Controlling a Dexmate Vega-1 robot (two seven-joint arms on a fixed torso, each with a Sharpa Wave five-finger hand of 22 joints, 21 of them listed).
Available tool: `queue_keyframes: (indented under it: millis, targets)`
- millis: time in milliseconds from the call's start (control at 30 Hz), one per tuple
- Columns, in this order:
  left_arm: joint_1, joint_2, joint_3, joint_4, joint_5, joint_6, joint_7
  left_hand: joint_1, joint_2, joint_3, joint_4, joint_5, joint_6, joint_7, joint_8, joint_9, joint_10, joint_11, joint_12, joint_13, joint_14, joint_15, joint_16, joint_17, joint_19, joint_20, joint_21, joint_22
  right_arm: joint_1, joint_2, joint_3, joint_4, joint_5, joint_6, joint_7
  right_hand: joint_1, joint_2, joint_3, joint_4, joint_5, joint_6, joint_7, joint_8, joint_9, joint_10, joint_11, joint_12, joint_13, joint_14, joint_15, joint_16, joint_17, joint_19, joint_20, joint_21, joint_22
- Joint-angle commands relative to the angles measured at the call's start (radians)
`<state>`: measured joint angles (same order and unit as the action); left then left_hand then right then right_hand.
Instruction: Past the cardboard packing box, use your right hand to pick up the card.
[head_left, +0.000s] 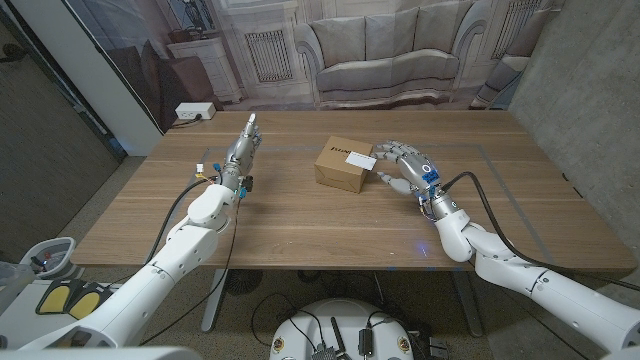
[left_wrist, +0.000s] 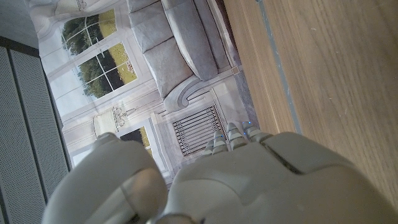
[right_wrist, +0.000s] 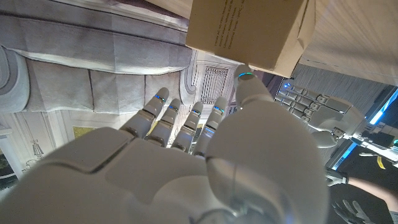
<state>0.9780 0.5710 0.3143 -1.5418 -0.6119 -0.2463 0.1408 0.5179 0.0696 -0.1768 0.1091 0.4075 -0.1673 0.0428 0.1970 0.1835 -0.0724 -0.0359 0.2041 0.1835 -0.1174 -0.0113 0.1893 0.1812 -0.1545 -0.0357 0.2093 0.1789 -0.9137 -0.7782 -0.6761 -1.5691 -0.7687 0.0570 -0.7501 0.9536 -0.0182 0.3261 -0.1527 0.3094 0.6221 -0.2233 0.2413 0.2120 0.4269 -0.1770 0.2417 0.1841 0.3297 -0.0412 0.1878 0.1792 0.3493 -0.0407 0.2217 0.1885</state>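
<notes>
White card (head_left: 360, 157), thin, light, judged stiff; seen on the cardboard box (head_left: 343, 165) top near the right hand (head_left: 408, 168), best pinched at an overhanging edge. Right fingers spread, nothing held. Left hand (head_left: 240, 150): fingers extended, empty.

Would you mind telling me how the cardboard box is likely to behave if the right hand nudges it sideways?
The cardboard box looks small and squat, so it would probably slide on the smooth wooden table rather than tip. It seems light, so the right hand beside it could shift it easily. The white card lying on top might slip off.
</notes>
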Motion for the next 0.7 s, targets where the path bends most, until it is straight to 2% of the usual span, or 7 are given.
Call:
queue_keyframes:
  millis: [33,700]
  targets:
    - [0.002,0.002,-0.002,-0.001,-0.002,-0.005,-0.002,0.000,0.007,-0.006,-0.001,0.007,-0.003,-0.003,-0.002,0.002,0.000,-0.002,0.000,0.004,-0.007,0.002,-0.001,0.004,-0.010,-0.014,-0.004,0.006,0.018,-0.007,-0.023,-0.001,-0.032,-0.031,0.011,0.004,0.005,0.000,0.007,0.003,0.008,0.001,0.002,0.001,0.010,-0.007,0.001,0.002,0.008,-0.090,0.003,0.003,0.008,-0.088,0.007,0.003]
    - [-0.001,-0.001,0.001,-0.003,-0.005,0.001,-0.002,0.002,0.010,-0.010,-0.001,0.007,-0.001,-0.004,-0.002,0.002,0.003,-0.002,0.001,0.004,-0.005,0.002,0.000,0.004,-0.009,-0.013,-0.004,0.006,0.039,0.000,-0.041,0.023,-0.026,-0.043,0.019,0.004,0.006,-0.002,0.010,0.001,0.012,0.001,0.000,0.002,0.012,-0.004,-0.001,0.002,0.012,-0.092,0.002,0.004,0.012,-0.088,0.007,0.003]
